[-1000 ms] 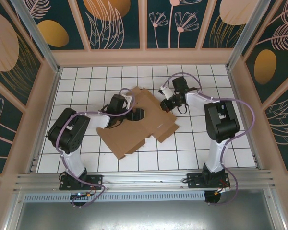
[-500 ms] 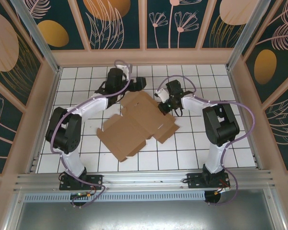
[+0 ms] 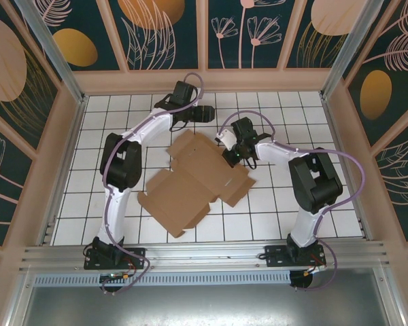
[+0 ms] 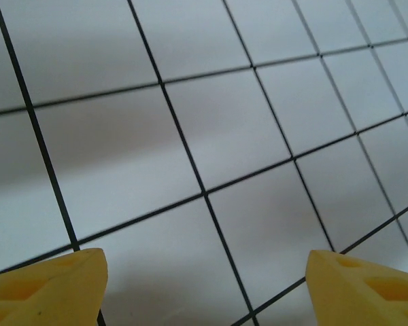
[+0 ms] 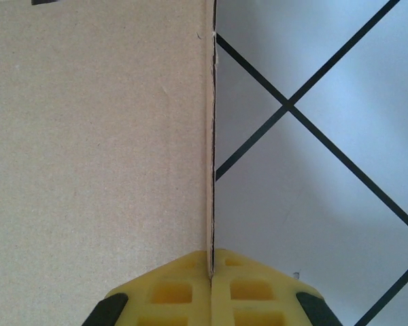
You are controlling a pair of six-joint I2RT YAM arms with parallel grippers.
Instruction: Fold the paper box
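The right gripper (image 5: 211, 263) has its yellow fingers pressed together on the edge of the paper box (image 5: 95, 136), the cardboard rim running straight into the seam between them. The left gripper (image 4: 205, 263) hangs with its fingers spread wide, only bare tile between them. From above, the box (image 3: 190, 183) lies unfolded and flat mid-table (image 3: 272, 207), the right gripper (image 3: 231, 155) at its far right flap, the left gripper (image 3: 209, 113) beyond its far edge.

paper box (image 3: 190, 180): on table (image 3: 272, 210), centre | right tool (image 5: 211, 255): at its far-right edge | left tool (image 4: 204, 265): behind it, apart
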